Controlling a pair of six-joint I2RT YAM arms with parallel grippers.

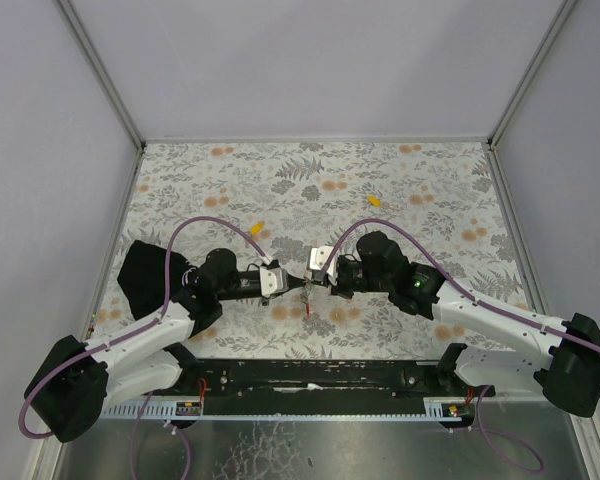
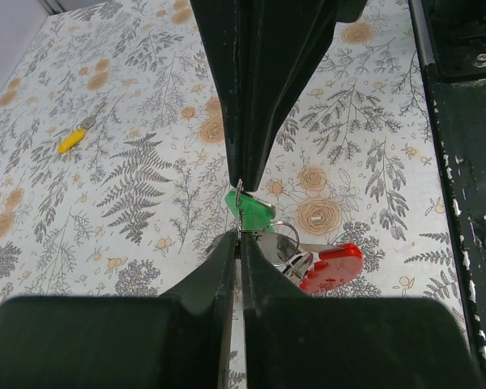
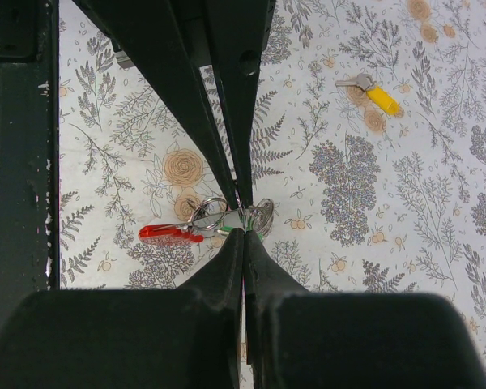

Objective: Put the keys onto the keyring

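Note:
My two grippers meet tip to tip well above the mat's near middle. The left gripper [image 1: 299,286] [image 2: 239,236] is shut on the rim of the keyring [image 2: 280,237], a metal split ring with a red tab [image 2: 332,266] [image 1: 308,312] hanging from it. Facing it, the right gripper [image 1: 316,285] [image 3: 243,230] is shut at the ring, with the green key [image 2: 249,209] hanging below its tips. How far the key sits on the ring is hidden by the fingers. Two yellow keys lie loose on the mat, one [image 1: 258,229] [image 2: 71,139] behind the left gripper, the other [image 1: 375,200] [image 3: 380,99] farther back right.
A floral mat [image 1: 430,210] covers the table, with grey walls on three sides. The black base rail [image 1: 310,378] runs along the near edge, in front of the grippers. Purple cables [image 1: 205,224] loop above both arms.

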